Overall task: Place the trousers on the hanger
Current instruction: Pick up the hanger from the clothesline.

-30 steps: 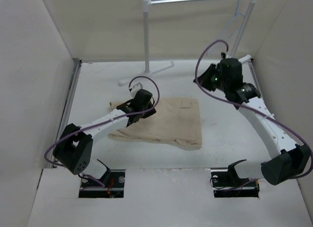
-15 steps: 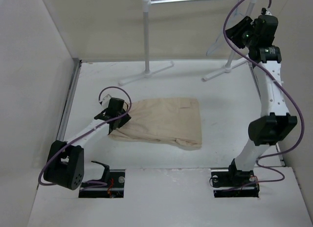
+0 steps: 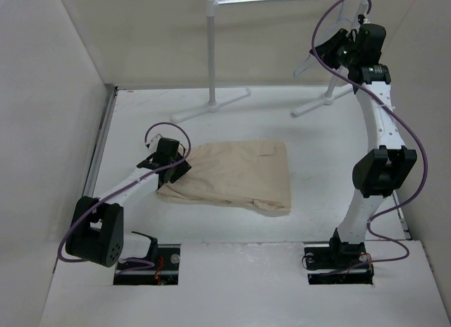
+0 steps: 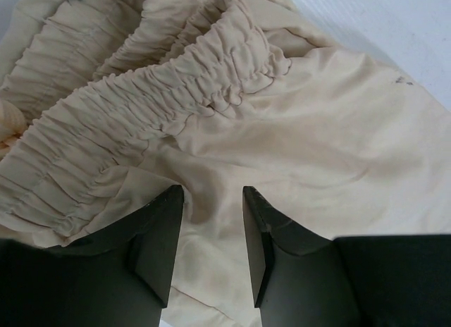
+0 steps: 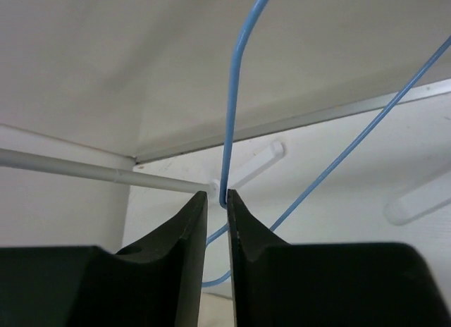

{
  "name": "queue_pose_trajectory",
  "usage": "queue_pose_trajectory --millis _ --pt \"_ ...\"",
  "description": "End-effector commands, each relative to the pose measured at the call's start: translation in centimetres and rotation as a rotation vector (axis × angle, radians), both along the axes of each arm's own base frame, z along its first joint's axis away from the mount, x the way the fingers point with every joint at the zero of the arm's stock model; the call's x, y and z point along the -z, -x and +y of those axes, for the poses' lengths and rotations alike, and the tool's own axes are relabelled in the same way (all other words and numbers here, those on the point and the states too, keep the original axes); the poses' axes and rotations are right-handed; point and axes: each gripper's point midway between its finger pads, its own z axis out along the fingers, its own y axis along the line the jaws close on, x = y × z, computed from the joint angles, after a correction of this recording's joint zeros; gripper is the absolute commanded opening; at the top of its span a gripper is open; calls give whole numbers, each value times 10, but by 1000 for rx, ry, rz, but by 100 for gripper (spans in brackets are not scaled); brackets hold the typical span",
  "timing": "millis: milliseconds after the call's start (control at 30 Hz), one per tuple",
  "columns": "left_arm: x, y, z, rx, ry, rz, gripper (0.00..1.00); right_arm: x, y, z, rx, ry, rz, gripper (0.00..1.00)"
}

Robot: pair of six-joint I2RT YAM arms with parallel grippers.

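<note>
1. Beige trousers (image 3: 236, 175) lie folded flat on the table (image 3: 320, 165), well apart from the hanger. None of the placing is done.
2. Left gripper (image 4: 211, 193): fingers partly open with the tips down at the cloth. The gathered elastic waistband lies just ahead of the tips. Fabric runs under and between both fingers, but nothing is pinched.
3. Right gripper (image 5: 217, 196): fingers nearly closed, up high by the rack (image 3: 211, 52). The thin blue wire of the hanger (image 5: 236, 80) is caught between the tips and rises straight up from them. Its slanted side runs off to the right of the fingers.
4. An upright post of the rack passes behind, left of the right fingers. Hook on or off the rail: can't tell, it's out of the wrist view.
5. Early stage. Left to do: bring the hanger down, get a real hold on the trousers, and drape them over the bar.
</note>
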Motion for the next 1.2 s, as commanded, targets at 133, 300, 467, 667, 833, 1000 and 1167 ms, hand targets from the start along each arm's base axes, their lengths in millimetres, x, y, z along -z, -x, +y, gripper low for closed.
queue_pose_trajectory --millis 133,300,467,667,833,1000,1167 --pt "-45 -27 -11 21 38 -113 48 -67 6 12 -75 18 -217 8" --pt "-85 -46 -27 62 81 -195 57 -96 21 8 -66 75 -293 4" --pt "-105 -55 -40 88 97 -236 57 -94 31 8 -66 91 -277 7" --pt "-105 -56 -42 93 99 -238 57 -71 30 -5 13 116 -226 43" --pt "-101 -57 -43 93 97 -233 57 -68 30 -8 27 108 -228 48" --pt "-95 -62 -45 94 94 -221 57 -42 7 -4 5 92 -171 52" --pt "-91 -64 -45 97 96 -207 57 -35 -12 0 -20 75 -170 43"
